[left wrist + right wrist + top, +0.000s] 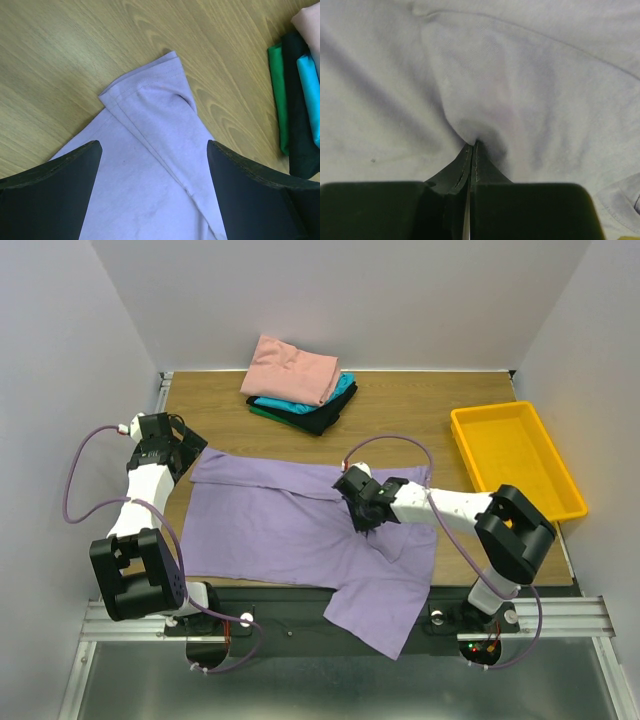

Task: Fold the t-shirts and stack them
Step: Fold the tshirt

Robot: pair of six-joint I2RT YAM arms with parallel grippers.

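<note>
While the right end effector (471,150) is closed tight, what does it hold, and why there? (Inspector)

It holds a pinch of the light purple, short-sleeved, soft cloth t-shirt (290,525). The cloth puckers into its fingertips on the right-hand part of the garment's body. In my judgement the grip is taken there to carry that side over for a fold. (Examiner)

Where does the garment lie? (Inspector)

It is spread, with its far side already folded in, over the near half of the brown wood-grain surface (420,415), between the two arms. Its near right corner hangs over the near edge. (Examiner)

And the left end effector (152,150)? (Inspector)

Its jaws stand wide and hold nothing. It is poised above the doubled-over purple bottom hem at the shirt's far left corner. It does not touch the cloth. I judge it is placed there to take or pin that corner, so the shirt does not slide when the other side is drawn. (Examiner)

The remainder? (Inspector)

The stack of folded shirts (300,390), salmon-pink over teal, black and green, sits at the far edge, apart from the purple one. It is presumably the destination. The yellow rectangular plastic tray (515,455) stands at the right and appears to play no part. One risk is noted: the overhanging corner may drag on the edge. (Examiner)
</note>
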